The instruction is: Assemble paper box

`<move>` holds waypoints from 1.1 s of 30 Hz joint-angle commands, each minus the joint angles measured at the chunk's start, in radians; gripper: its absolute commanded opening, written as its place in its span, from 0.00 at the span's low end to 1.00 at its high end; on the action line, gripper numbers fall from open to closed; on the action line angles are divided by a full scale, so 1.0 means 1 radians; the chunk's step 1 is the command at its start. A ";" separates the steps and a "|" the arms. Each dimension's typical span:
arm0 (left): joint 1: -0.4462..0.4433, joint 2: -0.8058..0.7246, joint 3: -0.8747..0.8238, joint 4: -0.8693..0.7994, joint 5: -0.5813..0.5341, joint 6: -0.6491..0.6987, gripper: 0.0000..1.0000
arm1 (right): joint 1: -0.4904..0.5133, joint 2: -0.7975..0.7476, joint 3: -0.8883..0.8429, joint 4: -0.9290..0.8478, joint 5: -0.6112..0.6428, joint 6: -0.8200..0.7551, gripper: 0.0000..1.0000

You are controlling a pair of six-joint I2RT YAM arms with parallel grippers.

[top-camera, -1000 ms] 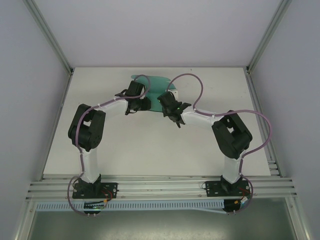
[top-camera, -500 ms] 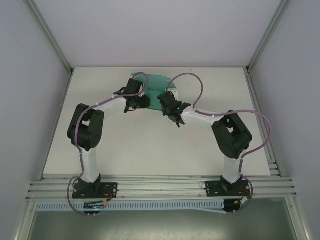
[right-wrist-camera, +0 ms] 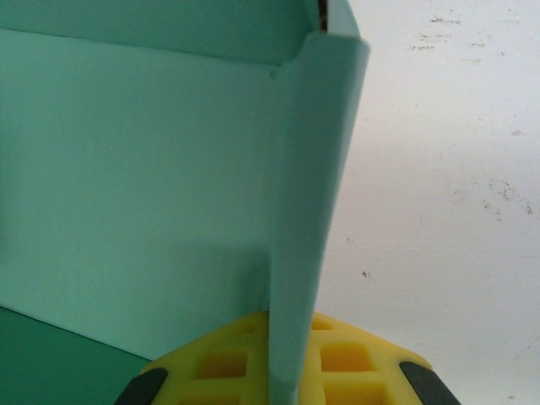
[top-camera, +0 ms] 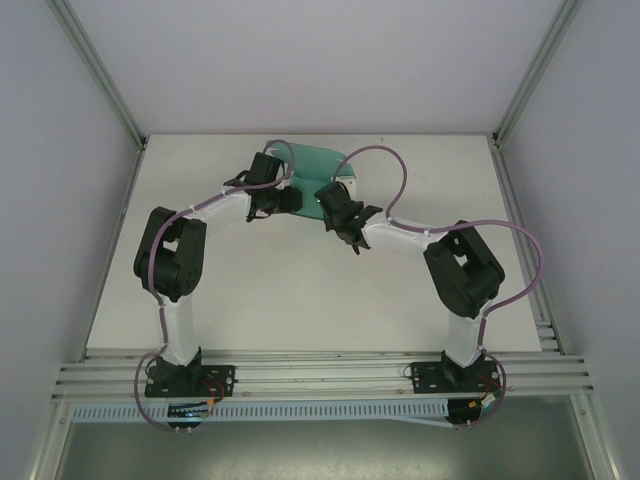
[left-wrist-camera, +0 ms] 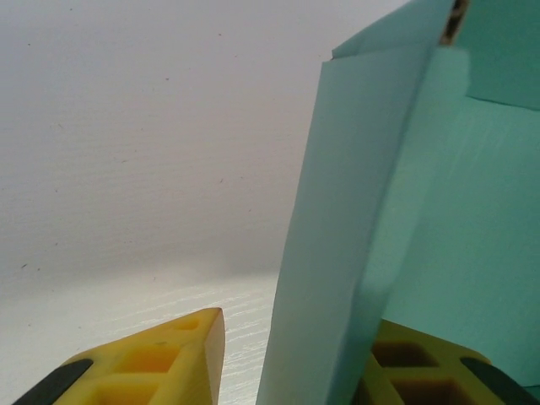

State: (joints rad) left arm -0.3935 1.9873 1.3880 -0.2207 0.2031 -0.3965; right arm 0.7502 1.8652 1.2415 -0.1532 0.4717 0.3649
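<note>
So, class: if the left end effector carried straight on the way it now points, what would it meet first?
Probably the paper box: a pale card flap stands between the fingers of the left end effector, with teal panels just ahead. Depth is unclear.

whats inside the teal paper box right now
Only bare teal walls and a darker green panel below show inside the paper box; nothing lies in that part. The folded wall pinched by the right hand hides the rest.
</note>
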 commanded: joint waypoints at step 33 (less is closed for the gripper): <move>0.038 -0.075 -0.150 0.486 -0.021 -0.069 0.12 | 0.044 -0.009 0.007 -0.020 -0.104 -0.014 0.00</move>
State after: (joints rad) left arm -0.3752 1.9568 1.2430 0.0513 0.2203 -0.4534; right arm 0.7528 1.8652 1.2503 -0.1234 0.4622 0.3756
